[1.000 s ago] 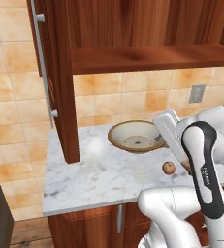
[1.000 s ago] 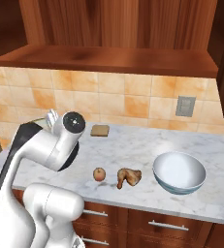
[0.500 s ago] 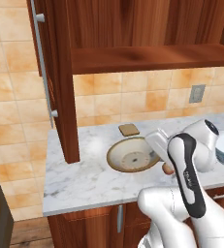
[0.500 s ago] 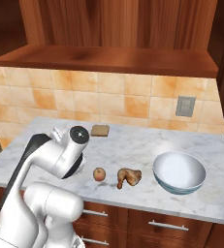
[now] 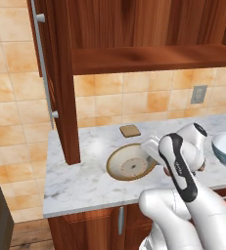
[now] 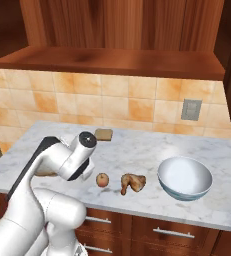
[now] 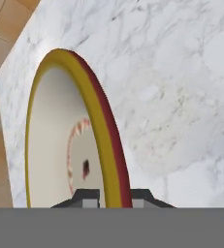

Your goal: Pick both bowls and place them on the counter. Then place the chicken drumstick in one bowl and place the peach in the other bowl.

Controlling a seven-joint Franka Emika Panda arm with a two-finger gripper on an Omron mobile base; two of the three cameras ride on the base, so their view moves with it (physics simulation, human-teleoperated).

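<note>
The tool [image 7: 112,196] is pinching the brown rim of the tan bowl [image 5: 129,162], one finger inside the rim and one outside, jaws drawn narrow on the lip. The bowl is sitting low over the marble surface [image 5: 85,176], just in front of the bread slice [image 5: 129,130]; whether its foot is already touching the slab cannot be told. Taking that bowl as the landmark, the white and blue bowl [image 6: 184,178] is standing well to its right on the same surface, and the peach [image 6: 102,179] and chicken drumstick [image 6: 132,182] are lying side by side between the two bowls.

The step in hand appears to be setting this bowl down. Doing it well probably means levelling the bowl first, lowering until the base is resting flat, then opening the jaws and lifting straight up so the rim is not dragged or tipped toward the peach.
</note>
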